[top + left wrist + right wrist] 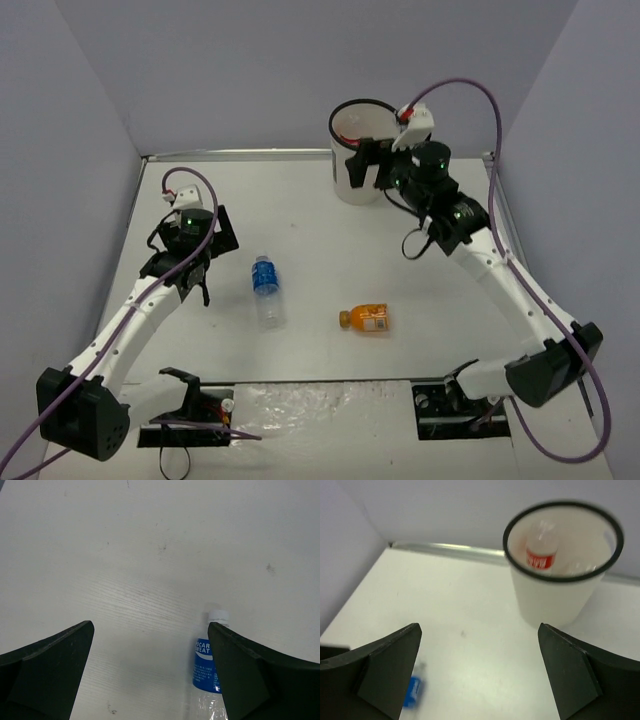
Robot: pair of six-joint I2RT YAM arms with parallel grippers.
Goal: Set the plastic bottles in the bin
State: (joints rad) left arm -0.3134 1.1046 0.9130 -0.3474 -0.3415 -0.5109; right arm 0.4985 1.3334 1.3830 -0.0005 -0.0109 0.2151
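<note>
The bin [352, 178] is a tall white cylinder with a black rim at the back of the table. Seen in the right wrist view, the bin [555, 600] holds a clear bottle with a red label [540, 555]. My right gripper [368, 170] hovers open and empty beside the bin's front right; the same gripper [480, 627] looks across the table at the bin. A clear bottle with a blue label [265, 290] lies left of centre. The short orange bottle [366, 319] lies on its side near the middle. My left gripper [192, 255] is open above the table, with the blue-label bottle [204, 662] just beside its right finger [250, 675].
Grey walls close in the table on the left, back and right. A metal strip [450, 550] runs along the back edge. The arm bases and cables [200, 410] sit at the near edge. The blue-label bottle [413, 690] shows blurred by the right gripper's left finger.
</note>
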